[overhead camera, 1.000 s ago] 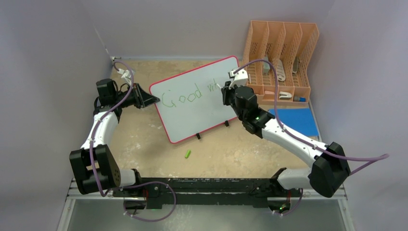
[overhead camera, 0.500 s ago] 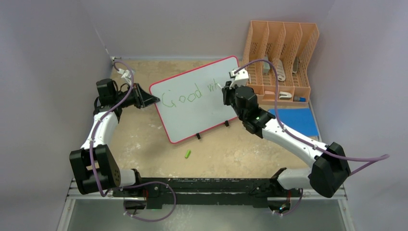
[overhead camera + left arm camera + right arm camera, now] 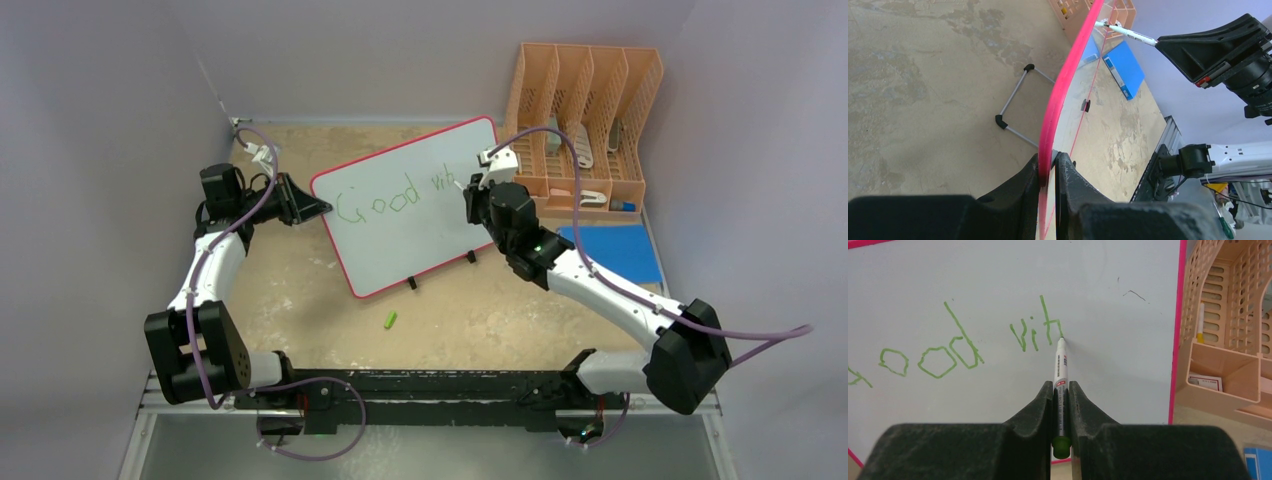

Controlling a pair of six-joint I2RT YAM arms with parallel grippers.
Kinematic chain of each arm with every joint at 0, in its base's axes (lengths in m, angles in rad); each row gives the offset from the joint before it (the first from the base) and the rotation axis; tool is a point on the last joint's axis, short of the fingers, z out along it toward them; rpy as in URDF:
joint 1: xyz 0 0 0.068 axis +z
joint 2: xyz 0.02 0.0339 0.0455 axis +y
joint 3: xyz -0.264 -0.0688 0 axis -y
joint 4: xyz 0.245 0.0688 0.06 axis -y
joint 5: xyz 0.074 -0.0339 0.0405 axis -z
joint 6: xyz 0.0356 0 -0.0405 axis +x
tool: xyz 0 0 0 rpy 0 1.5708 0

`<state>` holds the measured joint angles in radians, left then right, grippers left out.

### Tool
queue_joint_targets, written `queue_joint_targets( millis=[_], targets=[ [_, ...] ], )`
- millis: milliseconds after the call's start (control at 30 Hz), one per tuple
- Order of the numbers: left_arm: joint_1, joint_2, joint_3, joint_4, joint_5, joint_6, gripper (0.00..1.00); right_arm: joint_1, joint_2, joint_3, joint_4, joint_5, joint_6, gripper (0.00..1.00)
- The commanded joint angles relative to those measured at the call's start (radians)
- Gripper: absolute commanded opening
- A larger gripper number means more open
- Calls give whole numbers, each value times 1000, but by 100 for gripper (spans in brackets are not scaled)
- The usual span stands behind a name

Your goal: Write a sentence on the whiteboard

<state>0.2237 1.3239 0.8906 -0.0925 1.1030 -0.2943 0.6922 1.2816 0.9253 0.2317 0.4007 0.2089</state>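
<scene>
The tan, mottled surface carried everything. The whiteboard stood tilted on it, propped by a wire stand behind it, with its face turned toward the right hand. The left hand pinched the red rim at the board's left corner, its fingers pressed on either side of the edge.

Just beyond the right hand, off its far right side, stood a peach lattice organizer with four upright slots and a low front tray. Three of the slots held pale grey items, too small to name. In the tray lay a whitish piece and a small blue-tipped thing. The right wrist view also showed a thin white and yellow stick standing in one slot and a printed card in a lower compartment.

A flat blue rectangle lay near the organizer, beside the right forearm.

The right hand was clamped on a green marker, which pointed straight out between its fingers with its tip touching the board. The sentence ran in green from near the left hand toward the right hand, reading "Good" and then "vi" plus one more tall letter, at whose last stroke the tip rested.

A small green cap lay alone on the surface, well apart from both hands and nearer the arm bases.
</scene>
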Motion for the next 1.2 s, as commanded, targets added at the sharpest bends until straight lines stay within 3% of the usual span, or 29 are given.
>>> queue_joint_targets(
  millis=[0, 1167],
  targets=[
    [-17, -3, 12, -25, -48, 30, 0, -6, -34, -10, 8, -14, 19, 0],
    [-17, -4, 12, -20, -48, 27, 0, -5, -51, 14, 3, -57, 10, 0]
  ],
)
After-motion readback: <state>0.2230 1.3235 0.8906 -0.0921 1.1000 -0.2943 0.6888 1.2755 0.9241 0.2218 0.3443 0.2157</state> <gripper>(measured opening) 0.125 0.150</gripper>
